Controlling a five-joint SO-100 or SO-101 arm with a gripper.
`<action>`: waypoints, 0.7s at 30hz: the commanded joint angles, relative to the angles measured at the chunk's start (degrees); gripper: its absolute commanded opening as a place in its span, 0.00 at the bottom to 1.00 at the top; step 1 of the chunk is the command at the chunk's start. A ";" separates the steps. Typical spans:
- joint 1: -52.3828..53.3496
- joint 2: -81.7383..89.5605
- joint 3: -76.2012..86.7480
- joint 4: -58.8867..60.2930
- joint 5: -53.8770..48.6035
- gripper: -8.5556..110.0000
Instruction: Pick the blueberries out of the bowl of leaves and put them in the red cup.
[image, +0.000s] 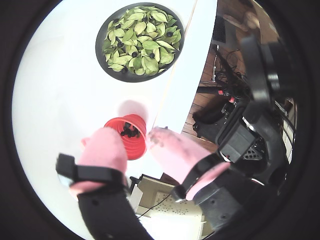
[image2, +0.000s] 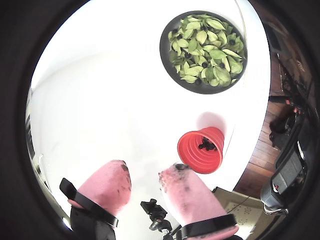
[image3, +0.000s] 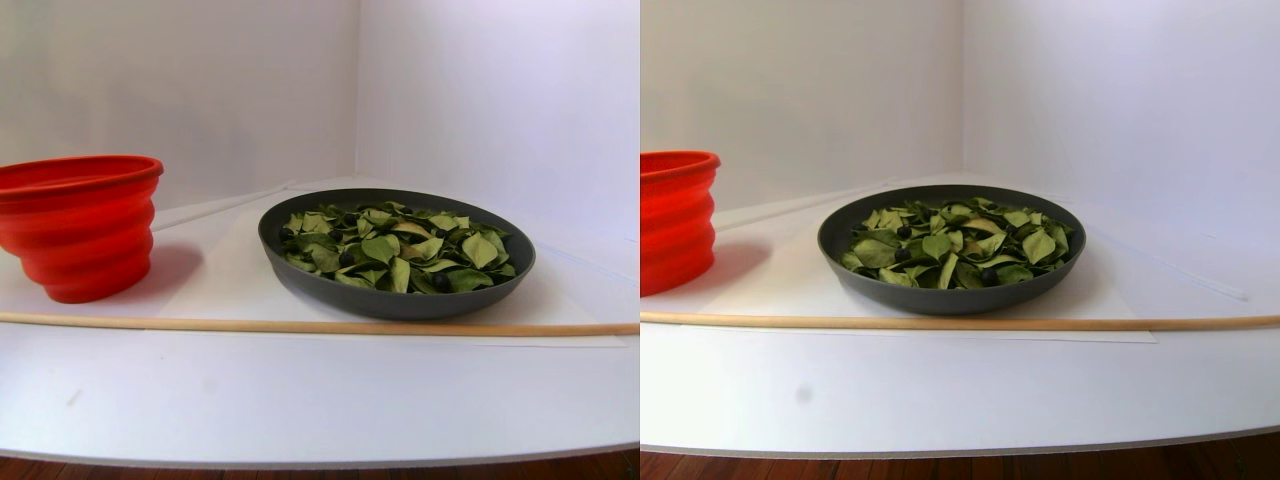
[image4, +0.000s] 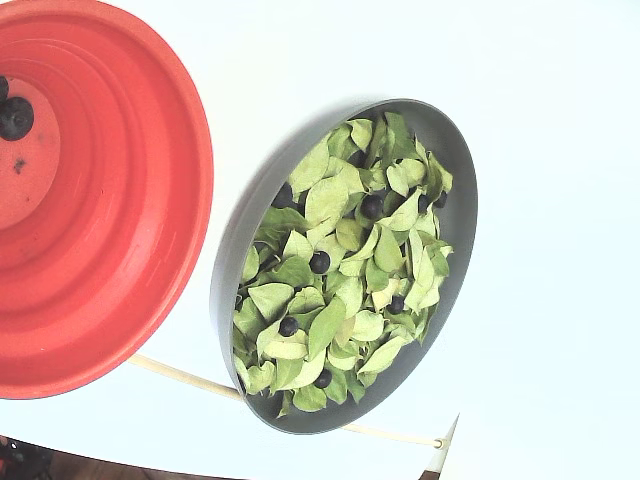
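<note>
1. Hovering gripper (image2: 145, 177): pink fingers spread apart, nothing held, above white counter (image2: 100, 100).
2. Blueberries (image4: 319, 262) sit among leaves (image4: 330, 200) in bowl (image4: 455, 190), centre frame; a few in red cup (image4: 150, 200), upper left.
3. Wooden floor (image2: 260, 160) at right edge.

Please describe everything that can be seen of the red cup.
The red cup is a red-orange vessel that looks like soft plastic, with stepped rings on its wall and a wide rim. It stands upright on the white table, beside the grey bowl and apart from it. Its paler flat bottom holds a few blueberries. The gripper is above it, not touching it.
</note>
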 joint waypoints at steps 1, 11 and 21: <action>0.44 -0.44 -0.62 -0.53 -0.09 0.19; -2.90 -0.35 -0.62 -0.62 0.09 0.16; -7.03 -0.88 -1.05 -1.41 -0.97 0.19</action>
